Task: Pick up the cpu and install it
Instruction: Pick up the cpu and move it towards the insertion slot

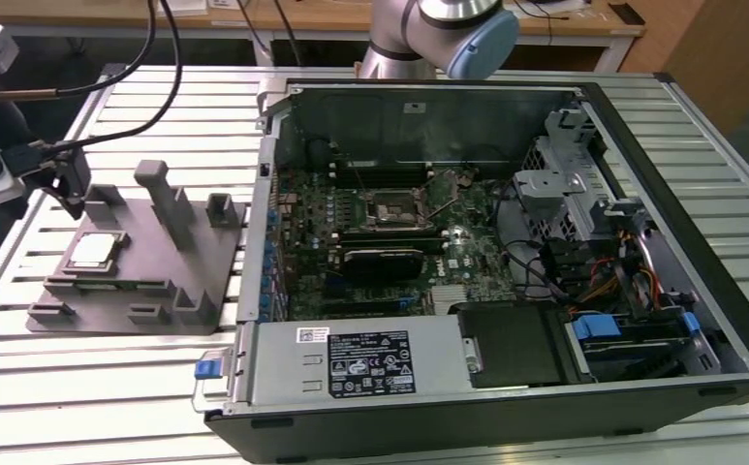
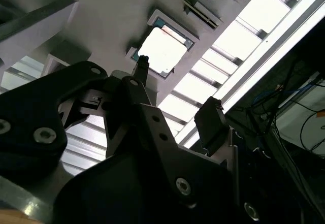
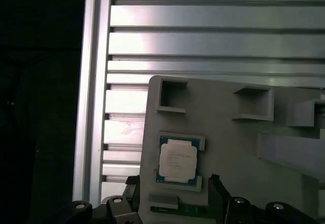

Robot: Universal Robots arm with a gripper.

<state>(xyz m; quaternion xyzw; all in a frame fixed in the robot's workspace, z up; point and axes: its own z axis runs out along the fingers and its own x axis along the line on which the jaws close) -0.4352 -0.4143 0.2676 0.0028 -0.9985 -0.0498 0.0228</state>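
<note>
one gripper [image 1: 71, 186] hangs over the slatted table's [image 1: 90, 387] edge at the exterior view's left. its jaws are open and hold nothing, and its fingers [image 3: 217, 196] stand well apart in the first wrist view. just beside it the cpu [image 1: 94, 251] lies flat in a pocket along the grey fixture plate's [image 1: 154, 291] left edge, untouched. further right the computer case [image 1: 478, 421] lies open, its socket [image 1: 389, 205] apparently empty. i judge this the approach to the pick, which calls for centring squarely over the chip.

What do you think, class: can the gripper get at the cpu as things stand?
Probably yes. The cpu lies uncovered in its recess on the fixture plate, and the open gripper hangs over it, not touching.
</note>
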